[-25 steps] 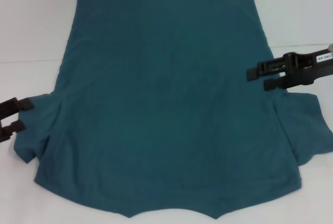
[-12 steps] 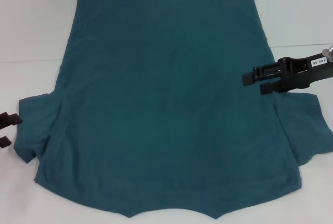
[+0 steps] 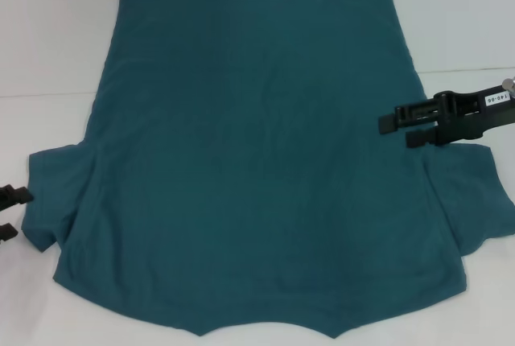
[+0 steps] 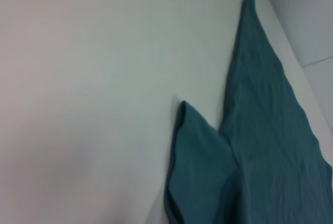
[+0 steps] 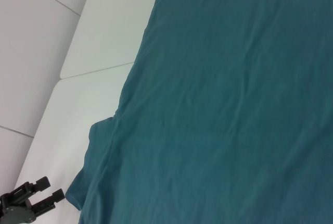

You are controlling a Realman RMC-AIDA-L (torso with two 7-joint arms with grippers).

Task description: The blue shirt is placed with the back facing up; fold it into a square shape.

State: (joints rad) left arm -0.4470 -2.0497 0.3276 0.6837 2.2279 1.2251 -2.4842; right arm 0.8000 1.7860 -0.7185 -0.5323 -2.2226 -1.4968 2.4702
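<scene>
The blue shirt [image 3: 257,161] lies spread flat on the white table, hem at the far side, both short sleeves sticking out toward the near corners. My right gripper [image 3: 400,130] hovers open over the shirt's right edge, just beyond the right sleeve [image 3: 471,201], with nothing between its fingers. At the picture's left edge my left gripper [image 3: 11,212] stands open beside the left sleeve [image 3: 52,193], not touching it. The left wrist view shows that sleeve [image 4: 200,166] and the shirt's side edge [image 4: 265,120]. The right wrist view shows the shirt [image 5: 223,104] and, far off, the left gripper [image 5: 32,199].
The white table [image 3: 48,40] reaches past the shirt on the left, right and far sides. A faint seam [image 3: 48,93] crosses the tabletop behind the shirt's middle. The shirt's near edge runs close to the bottom of the head view.
My left gripper has drawn back leftward and nearer, off the left sleeve. The right gripper has stayed about where it was over the shirt's right edge. The shirt has not moved.
</scene>
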